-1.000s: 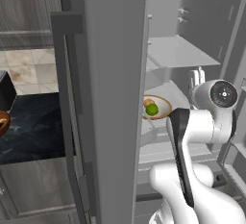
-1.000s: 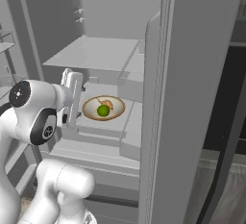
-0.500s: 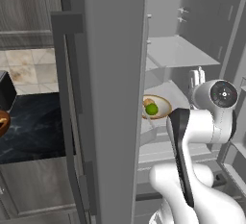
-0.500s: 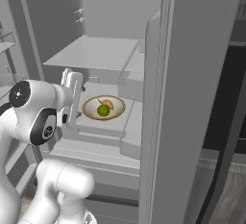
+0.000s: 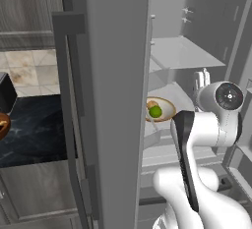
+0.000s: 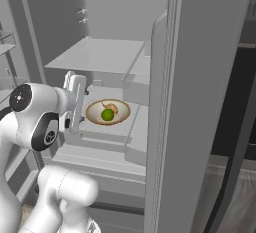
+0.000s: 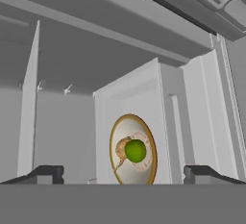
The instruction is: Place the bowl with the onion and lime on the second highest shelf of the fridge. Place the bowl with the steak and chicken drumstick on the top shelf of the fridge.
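Shallow cream bowl (image 6: 108, 112) resting on the lipped fridge shelf (image 6: 102, 136), centre of the right base view; in the left base view it sat at mid-frame, just right of the open door (image 5: 115, 100). The lime (image 6: 107, 114) and the onion (image 6: 113, 108) lay touching inside it. The gripper (image 6: 75, 99) stood just left of the bowl, apart from it, its jaws spread wide and holding nothing; in the hand view the two dark fingertips (image 7: 45, 174) framed the bowl from either side at the bottom edge.

Handling, as judged: the bowl was probably rigid and light, plate-like, with a thin tan rim that offered the only place to pinch. Both round items could roll if it tipped, so it would need to be kept level.

Clearances: the plain upper shelf (image 6: 95, 54) hung well above, leaving a tall gap over the bowl. A door bin or inner wall rose to the bowl's right in the right base view, though which could not be told for certain. Open room lay toward the front of the fridge, lower in the frame, the likeliest way out for the arm.
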Controlling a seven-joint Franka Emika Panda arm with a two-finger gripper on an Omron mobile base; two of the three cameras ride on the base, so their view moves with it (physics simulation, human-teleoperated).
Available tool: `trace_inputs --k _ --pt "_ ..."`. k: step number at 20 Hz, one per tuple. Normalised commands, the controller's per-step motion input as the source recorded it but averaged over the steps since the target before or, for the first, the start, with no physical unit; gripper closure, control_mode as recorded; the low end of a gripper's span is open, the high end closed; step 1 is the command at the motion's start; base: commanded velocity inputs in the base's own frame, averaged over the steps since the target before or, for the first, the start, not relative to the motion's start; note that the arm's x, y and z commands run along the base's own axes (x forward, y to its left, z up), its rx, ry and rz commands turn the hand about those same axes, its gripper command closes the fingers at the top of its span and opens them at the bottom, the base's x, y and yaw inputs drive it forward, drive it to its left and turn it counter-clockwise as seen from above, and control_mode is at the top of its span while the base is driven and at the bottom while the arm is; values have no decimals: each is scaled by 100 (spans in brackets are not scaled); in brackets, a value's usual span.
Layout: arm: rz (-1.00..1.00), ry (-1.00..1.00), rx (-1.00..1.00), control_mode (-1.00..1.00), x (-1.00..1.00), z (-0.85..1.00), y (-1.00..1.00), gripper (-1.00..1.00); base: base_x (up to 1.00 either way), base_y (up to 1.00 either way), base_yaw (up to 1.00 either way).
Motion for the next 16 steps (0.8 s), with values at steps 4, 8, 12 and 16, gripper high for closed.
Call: trace_inputs --k 4,8,12,16 --pt "0 0 0 100 0 0 0 -100 -70 0 0" --pt "0 0 0 100 0 0 0 -100 -94 0 0" --pt "0 0 0 100 0 0 0 -100 -95 0 2" --pt "0 0 0 100 0 0 0 -100 -74 20 7"
